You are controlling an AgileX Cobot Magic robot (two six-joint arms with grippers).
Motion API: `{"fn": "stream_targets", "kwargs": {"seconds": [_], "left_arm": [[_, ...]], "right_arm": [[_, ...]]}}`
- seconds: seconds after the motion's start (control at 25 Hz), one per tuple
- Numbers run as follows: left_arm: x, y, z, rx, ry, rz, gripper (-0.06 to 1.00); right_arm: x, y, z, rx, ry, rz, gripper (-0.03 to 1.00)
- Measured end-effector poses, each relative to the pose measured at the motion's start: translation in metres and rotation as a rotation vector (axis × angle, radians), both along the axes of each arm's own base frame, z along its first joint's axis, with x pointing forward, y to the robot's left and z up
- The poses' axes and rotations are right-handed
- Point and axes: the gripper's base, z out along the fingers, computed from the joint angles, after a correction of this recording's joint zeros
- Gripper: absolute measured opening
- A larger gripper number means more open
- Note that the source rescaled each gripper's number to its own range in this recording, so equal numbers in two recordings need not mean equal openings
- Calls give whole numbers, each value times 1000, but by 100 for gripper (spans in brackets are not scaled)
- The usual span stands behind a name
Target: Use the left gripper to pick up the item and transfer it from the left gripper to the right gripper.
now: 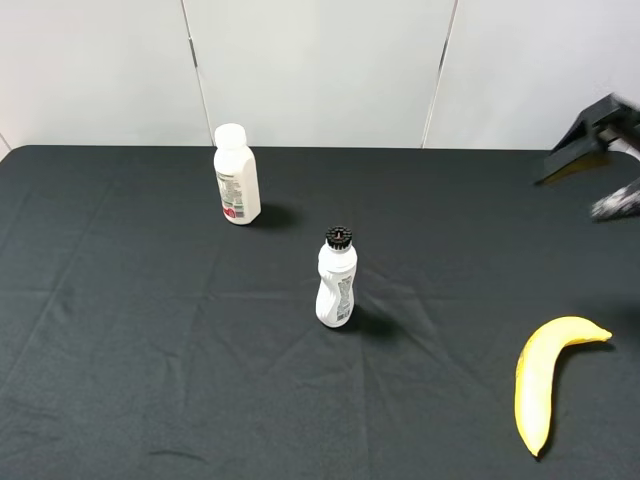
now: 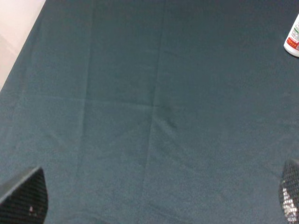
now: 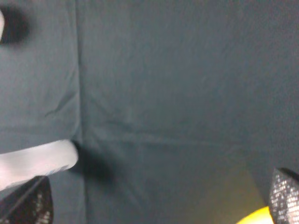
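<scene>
A: Banana (image 1: 541, 383) is seen lying on the black cloth (image 1: 150, 350), near right. Right gripper (image 1: 600, 165) is raised, jaws spread.

B: Left gripper (image 2: 154, 198) is shown only by its wrist view, spread, empty.

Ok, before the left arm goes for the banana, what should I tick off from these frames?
1. Long curved yellow banana lies flat and free on the black cloth-covered table, nothing on it: ok.
2. Left hand is open and empty, only cloth beneath it: ok.
3. Right hand is open and empty, ready to receive: ok.
4. Left hand is near the banana: not ok; the banana lies on the table's right side, and the left wrist view shows no banana.
5. The white bottle with black ribbed cap and the white bottle with white cap stand upright, away from the banana: ok.
6. Left arm's path across the table is clear: cannot tell.
</scene>
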Motion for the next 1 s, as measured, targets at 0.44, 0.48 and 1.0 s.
{"fn": "stream_targets", "kwargs": {"seconds": [0.44, 0.48, 1.0], "left_arm": [[0, 0, 0, 0, 0, 0, 100], [0, 0, 0, 0, 0, 0, 100], [0, 0, 0, 0, 0, 0, 100]], "right_arm": [[-84, 14, 82, -223, -321, -33, 100], [-92, 16, 87, -235, -345, -36, 100], [-178, 41, 43, -245, -431, -77, 100]]}}
